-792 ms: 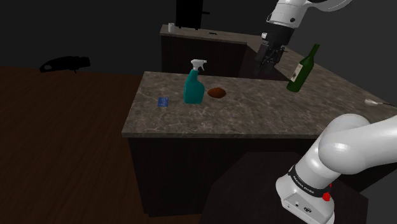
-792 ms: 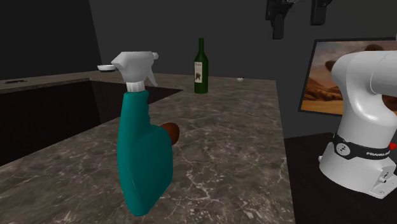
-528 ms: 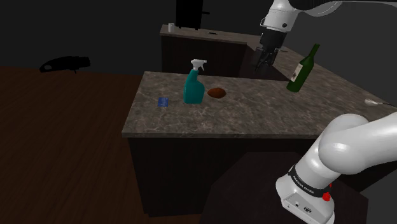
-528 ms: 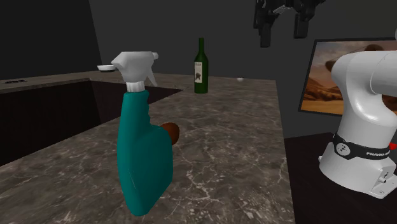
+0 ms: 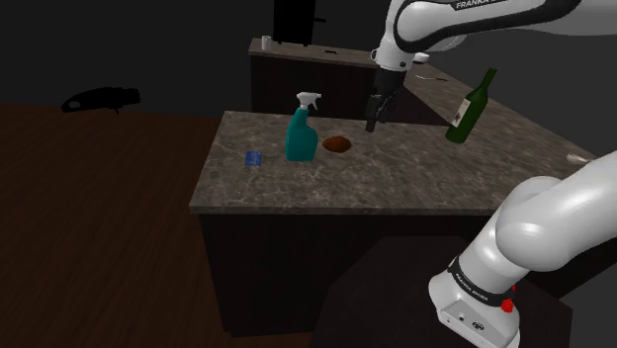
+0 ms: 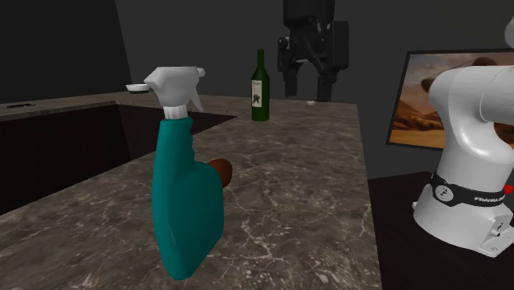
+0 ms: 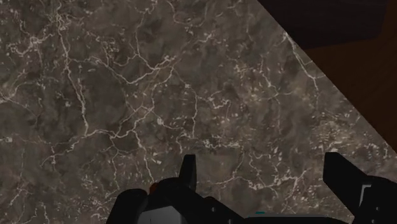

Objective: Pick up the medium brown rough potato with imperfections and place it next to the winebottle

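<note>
Just beside the teal spray bottle (image 5: 300, 130), on the marbled surface (image 5: 396, 183): one brown potato (image 5: 337, 144), unheld. Probably firm, light, rough-skinned and not fragile; best gripped across its rounded middle. Hand (image 5: 372, 125): empty, fingers wide apart, raised near the spray bottle.

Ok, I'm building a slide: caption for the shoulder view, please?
Open hand hovers above the counter near the brown potato, between teal spray bottle and green wine bottle.

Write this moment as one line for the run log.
phase: pre-grasp | jaws: open, empty, over counter | potato: on counter, beside spray bottle | wine bottle: apart from potato
</note>
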Controlling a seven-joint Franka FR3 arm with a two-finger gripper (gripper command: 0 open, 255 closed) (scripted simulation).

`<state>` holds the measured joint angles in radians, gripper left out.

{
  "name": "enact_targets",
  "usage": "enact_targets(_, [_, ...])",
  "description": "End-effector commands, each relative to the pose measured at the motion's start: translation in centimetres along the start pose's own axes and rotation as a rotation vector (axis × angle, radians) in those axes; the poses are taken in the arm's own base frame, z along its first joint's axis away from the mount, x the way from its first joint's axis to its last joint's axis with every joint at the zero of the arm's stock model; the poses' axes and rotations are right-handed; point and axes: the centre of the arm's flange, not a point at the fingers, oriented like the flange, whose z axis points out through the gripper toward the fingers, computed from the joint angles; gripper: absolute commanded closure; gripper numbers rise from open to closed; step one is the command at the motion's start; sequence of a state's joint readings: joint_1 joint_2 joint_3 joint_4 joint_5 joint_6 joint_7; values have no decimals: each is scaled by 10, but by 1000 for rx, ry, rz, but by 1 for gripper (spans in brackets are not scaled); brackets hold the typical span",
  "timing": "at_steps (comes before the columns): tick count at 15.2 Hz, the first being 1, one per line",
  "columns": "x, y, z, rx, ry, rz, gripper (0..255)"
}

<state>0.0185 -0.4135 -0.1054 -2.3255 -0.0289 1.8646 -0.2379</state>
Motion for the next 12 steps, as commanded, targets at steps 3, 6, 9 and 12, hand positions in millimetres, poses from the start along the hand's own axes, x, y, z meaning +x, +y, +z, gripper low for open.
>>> enact_targets(3, [37, 16, 29, -54, -16, -82, 0])
enact_targets(6, [66, 27, 52, -93, -28, -141, 0])
enact_targets(9, [96, 36, 74, -133, -41, -201, 0])
enact_targets(12, [126, 45, 97, -172, -53, -261, 0])
